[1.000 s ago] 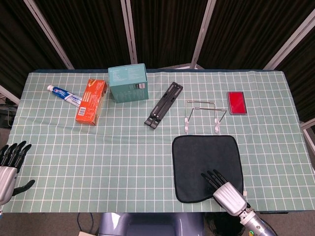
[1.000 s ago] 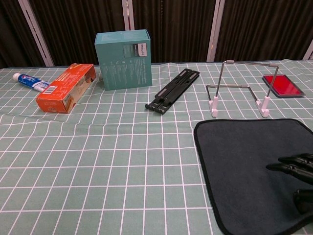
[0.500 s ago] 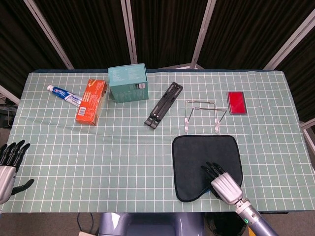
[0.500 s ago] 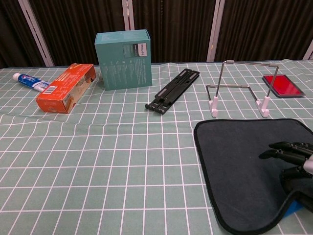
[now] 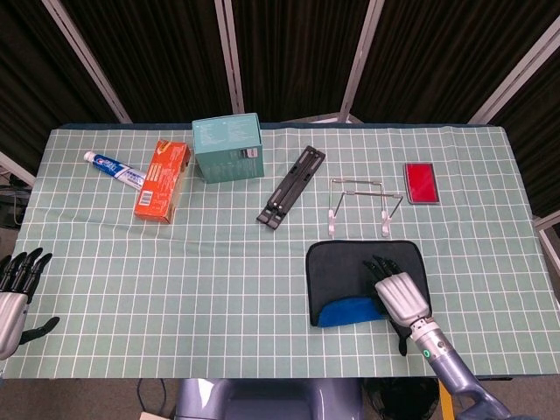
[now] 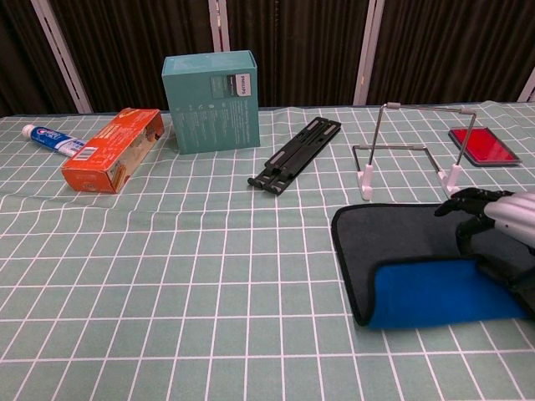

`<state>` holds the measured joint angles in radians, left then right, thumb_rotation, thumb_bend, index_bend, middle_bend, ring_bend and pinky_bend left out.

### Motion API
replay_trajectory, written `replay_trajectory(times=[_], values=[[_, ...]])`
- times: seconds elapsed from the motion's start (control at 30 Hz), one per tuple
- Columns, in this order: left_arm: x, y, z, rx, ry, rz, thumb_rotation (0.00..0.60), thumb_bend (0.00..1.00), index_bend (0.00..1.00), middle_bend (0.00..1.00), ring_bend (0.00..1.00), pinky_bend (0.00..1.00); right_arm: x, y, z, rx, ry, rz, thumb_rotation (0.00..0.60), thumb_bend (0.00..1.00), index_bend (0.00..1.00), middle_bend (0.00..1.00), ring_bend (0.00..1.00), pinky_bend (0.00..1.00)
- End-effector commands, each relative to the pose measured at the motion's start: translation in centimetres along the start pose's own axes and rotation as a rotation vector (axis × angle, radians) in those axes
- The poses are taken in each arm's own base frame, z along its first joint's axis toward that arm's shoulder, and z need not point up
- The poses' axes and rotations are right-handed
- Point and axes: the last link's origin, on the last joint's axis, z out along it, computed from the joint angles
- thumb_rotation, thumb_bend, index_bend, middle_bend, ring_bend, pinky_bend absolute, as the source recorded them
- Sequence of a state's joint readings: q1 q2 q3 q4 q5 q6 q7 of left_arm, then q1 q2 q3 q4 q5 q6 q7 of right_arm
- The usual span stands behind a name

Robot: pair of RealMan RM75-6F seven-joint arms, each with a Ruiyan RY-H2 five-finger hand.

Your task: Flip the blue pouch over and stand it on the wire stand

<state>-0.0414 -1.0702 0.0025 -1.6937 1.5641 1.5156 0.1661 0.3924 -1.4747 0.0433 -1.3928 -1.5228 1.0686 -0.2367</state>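
Note:
The pouch lies at the front right of the table, dark grey on top. Its near edge is lifted and folded back, so the blue underside shows; in the chest view that blue side faces the camera. My right hand grips this raised edge, its fingers curled over the grey face. Just behind the pouch the wire stand is upright and bare, and it also shows in the chest view as the wire stand. At the front left table edge, my left hand is open and holds nothing.
A folded black stand lies left of the wire stand, and a red flat item lies to its right. At the back left are a teal box, an orange box and a toothpaste tube.
My right hand has lifted the pouch's near edge and carried it toward the wire stand, folding the pouch and baring its blue underside. The left hand has barely moved.

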Motion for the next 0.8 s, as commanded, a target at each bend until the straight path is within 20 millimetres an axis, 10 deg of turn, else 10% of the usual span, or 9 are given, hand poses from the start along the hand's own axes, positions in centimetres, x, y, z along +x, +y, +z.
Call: replay_trajectory(times=[0.03,0.8], values=[[-0.1,-0.1,0.1,0.003,-0.002,0.002,0.600,0.00,0.00,0.00,0.00,0.00,0.9,0.2,2.1,-0.039,-0.004,-0.016,0.600,0.47,0.61,0.11,0.00,0.15],[-0.5,-0.2,0.5,0.018,-0.018,0.012,0.600,0.00,0.00,0.00,0.00,0.00,2.3,1.1,6.0,-0.124,0.046,0.010,0.600,0.47,0.63,0.13,0.00,0.16]])
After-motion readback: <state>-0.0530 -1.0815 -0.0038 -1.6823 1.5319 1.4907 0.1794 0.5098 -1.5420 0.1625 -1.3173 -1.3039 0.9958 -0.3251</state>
